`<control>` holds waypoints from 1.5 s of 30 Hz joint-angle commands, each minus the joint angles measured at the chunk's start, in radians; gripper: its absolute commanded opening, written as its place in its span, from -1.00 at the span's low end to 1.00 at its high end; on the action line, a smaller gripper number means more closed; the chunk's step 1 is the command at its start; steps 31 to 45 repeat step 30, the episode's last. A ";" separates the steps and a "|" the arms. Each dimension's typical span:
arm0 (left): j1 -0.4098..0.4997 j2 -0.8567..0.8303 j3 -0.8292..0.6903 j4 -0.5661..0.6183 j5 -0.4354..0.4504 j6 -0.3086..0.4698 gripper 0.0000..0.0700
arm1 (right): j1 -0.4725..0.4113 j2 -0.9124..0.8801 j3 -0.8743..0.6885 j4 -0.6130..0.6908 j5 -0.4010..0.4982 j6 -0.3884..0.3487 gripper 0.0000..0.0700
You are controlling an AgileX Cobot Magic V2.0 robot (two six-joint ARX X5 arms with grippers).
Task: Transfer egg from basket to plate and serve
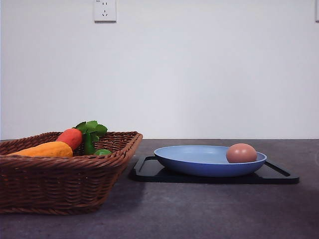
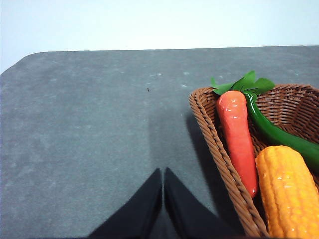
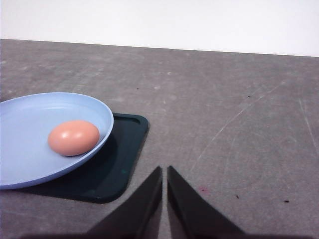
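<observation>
Egg (image 3: 74, 138) rests in blue plate (image 3: 30, 164) atop black tray (image 3: 117, 167); right gripper (image 3: 164, 174), fingers pressed together w/ nothing between, sits just beside tray's corner.

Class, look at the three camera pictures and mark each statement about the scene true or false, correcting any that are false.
1. The egg lies in the plate. True.
2. The plate sits on bare table. False: it rests on the black tray.
3. The basket holds a carrot. True.
4. The right gripper is shut on the egg. False: it is shut, apart from the egg.
5. The left gripper is wide open. False: it is shut.
</observation>
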 commanded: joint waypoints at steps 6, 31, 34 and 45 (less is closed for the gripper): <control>0.000 -0.002 -0.028 -0.003 -0.001 -0.004 -1.00 | 0.000 -0.003 -0.006 0.010 0.001 0.011 -1.00; 0.000 -0.002 -0.028 -0.003 -0.001 -0.004 -1.00 | 0.000 -0.003 -0.006 0.010 0.001 0.011 -1.00; 0.000 -0.002 -0.028 -0.003 -0.001 -0.004 -1.00 | 0.000 -0.003 -0.006 0.010 0.001 0.011 -1.00; 0.000 -0.002 -0.028 -0.003 -0.001 -0.004 -1.00 | 0.000 -0.003 -0.006 0.010 0.001 0.011 -1.00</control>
